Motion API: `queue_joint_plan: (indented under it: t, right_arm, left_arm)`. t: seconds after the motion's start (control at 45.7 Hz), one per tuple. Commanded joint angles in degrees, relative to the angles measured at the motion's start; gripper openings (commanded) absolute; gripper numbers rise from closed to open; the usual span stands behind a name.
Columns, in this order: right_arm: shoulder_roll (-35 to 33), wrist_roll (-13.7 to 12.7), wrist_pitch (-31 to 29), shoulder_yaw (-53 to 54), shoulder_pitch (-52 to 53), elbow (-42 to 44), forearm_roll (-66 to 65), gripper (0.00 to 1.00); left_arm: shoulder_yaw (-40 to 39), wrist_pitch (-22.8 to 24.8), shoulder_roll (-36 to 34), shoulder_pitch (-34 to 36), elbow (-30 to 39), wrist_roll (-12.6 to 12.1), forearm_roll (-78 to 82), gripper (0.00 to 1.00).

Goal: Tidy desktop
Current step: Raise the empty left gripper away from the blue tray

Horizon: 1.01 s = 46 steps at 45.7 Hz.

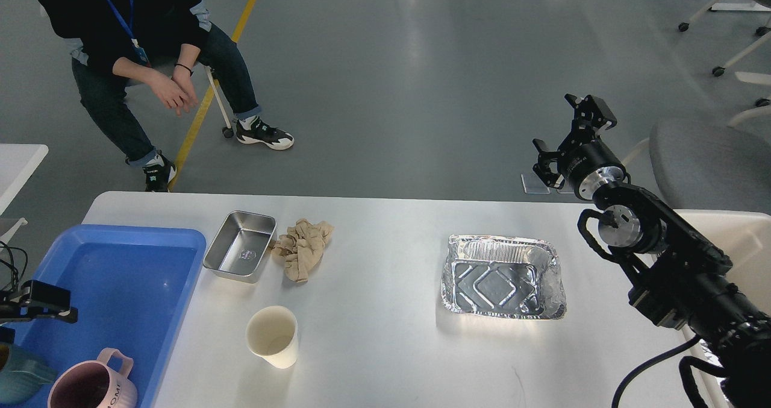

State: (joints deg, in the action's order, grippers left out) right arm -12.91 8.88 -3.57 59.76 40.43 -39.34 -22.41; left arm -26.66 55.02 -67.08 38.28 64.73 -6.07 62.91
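The white desktop (385, 348) holds a steel tin (241, 246), a crumpled beige cloth (303, 248), a paper cup (272, 337) and a foil tray (503, 275). A pink mug (90, 387) stands upright in the near corner of the blue tray (174, 287), next to a teal item (21, 375). My left gripper (51, 308) is at the left edge above the blue tray, open and empty, higher than the mug and apart from it. My right gripper (565, 135) is open and empty, raised past the desktop's far right edge.
A person (138, 46) sits on a stool beyond the far left of the desktop. A grey chair (711, 161) stands at the right. A small white table corner (18, 164) is at the left. Cables (9, 269) hang by the blue tray.
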Motion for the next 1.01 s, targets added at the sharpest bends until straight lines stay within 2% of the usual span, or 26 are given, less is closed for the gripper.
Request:
queue_joint_plan:
  t: [0.0, 0.11, 0.307, 0.394, 0.416, 0.482, 0.548, 0.635, 0.745, 0.81, 0.986]
  right_arm:
    - [-0.19, -0.09, 0.14, 0.0, 0.0, -0.74, 0.0, 1.0]
    - [-0.89, -0.17, 0.23, -0.17, 0.0, -0.74, 0.0, 1.0]
    - [-1.24, -0.17, 0.31, -0.52, 0.0, -0.74, 0.0, 1.0]
    - [-1.5, -0.26, 0.31, -0.61, 0.0, -0.74, 0.0, 1.0]
    - [-1.85, -0.26, 0.31, -0.61, 0.0, -0.74, 0.0, 1.0]
    - [-2.03, -0.44, 0.31, -0.61, -0.08, -0.74, 0.0, 1.0]
    - [-2.03, -0.44, 0.31, -0.61, -0.08, -0.74, 0.0, 1.0]
    - [-2.03, -0.53, 0.31, -0.61, -0.09, -0.74, 0.0, 1.0]
    - [-2.03, -0.53, 0.31, -0.61, -0.52, -0.74, 0.0, 1.0]
    - [-1.95, -0.44, 0.31, -0.61, -0.61, -0.74, 0.0, 1.0]
    - [-2.03, -0.44, 0.31, -0.61, -0.61, -0.74, 0.0, 1.0]
  left_arm:
    - [-3.66, -0.02, -0.68, 0.66, -0.13, -0.35, -2.34, 0.97]
    - [-5.86, -0.02, -0.95, 1.8, -0.48, -0.35, -4.72, 0.97]
    - [-11.22, -0.02, -0.51, 0.75, -0.48, 2.19, -15.25, 0.97]
    - [-11.4, -0.02, -0.68, 0.22, -0.48, 5.0, -21.67, 0.97]
    - [-11.48, -0.02, -0.51, 0.13, -0.48, 7.27, -23.42, 0.97]
    - [-11.49, -0.02, -0.24, 0.13, -0.48, 10.54, -24.15, 0.97]
    - [-11.13, -3.76, 0.37, -0.31, -0.65, 11.86, -24.41, 0.97]
    - [-11.13, -8.42, 1.69, -0.83, -0.65, 12.22, -24.76, 0.97]
    - [-11.92, -12.21, 2.75, -0.83, -0.65, 13.36, -24.94, 0.97]
    - [-11.93, -13.79, 2.83, -0.83, -0.57, 16.07, -24.94, 0.97]
    - [-11.66, -16.95, 2.92, -0.83, -0.22, 25.74, -24.94, 0.97]
